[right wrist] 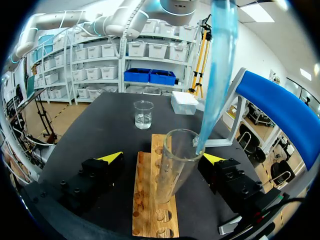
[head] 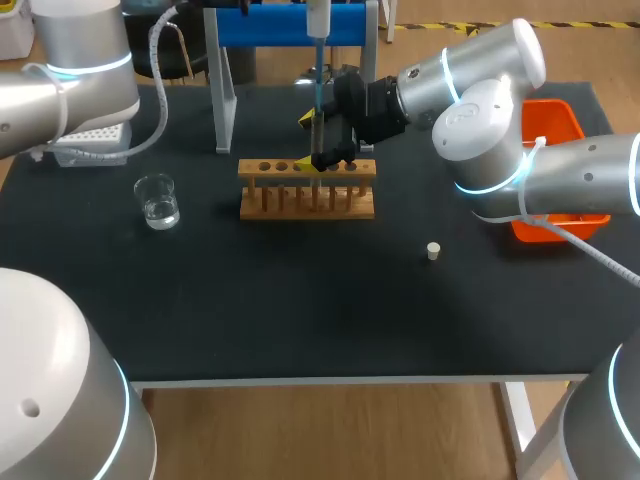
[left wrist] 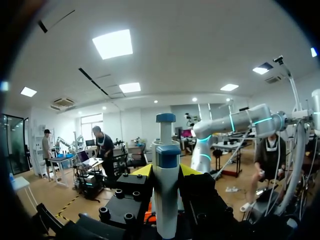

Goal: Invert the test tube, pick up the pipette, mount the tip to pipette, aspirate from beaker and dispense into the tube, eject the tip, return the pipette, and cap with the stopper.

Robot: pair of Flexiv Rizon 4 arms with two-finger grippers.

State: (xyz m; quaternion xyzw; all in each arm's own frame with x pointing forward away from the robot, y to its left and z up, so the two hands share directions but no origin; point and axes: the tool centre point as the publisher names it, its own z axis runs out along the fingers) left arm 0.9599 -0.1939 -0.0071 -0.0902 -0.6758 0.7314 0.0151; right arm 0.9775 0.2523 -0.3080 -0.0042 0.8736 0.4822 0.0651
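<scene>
Pipette tip (right wrist: 216,75), long and blue, comes down from above the rack (right wrist: 144,200), and its end sits just inside the mouth of the test tube (right wrist: 175,170), which stands in the rack. The step in hand therefore looks like dispensing into the tube.

To do it well, I would keep the tip's end inside the rim, close to the glass wall. I would hold the pipette (left wrist: 165,200) plumb over the rack and press the plunger slowly, so no drop lands on the wood.

The left gripper (left wrist: 166,172) is clamped on the pipette's body, a finger on each side, with the plunger end free above it. The right gripper (right wrist: 162,158) is at the rack, its fingers spread wide on either side of the tube. One yellow tip is near the glass and the other is clearly apart from it, so this gripper grips nothing.

Beaker (head: 157,200) stands well to the left of the rack. The stopper (head: 433,251) lies off the rack's front right corner.
</scene>
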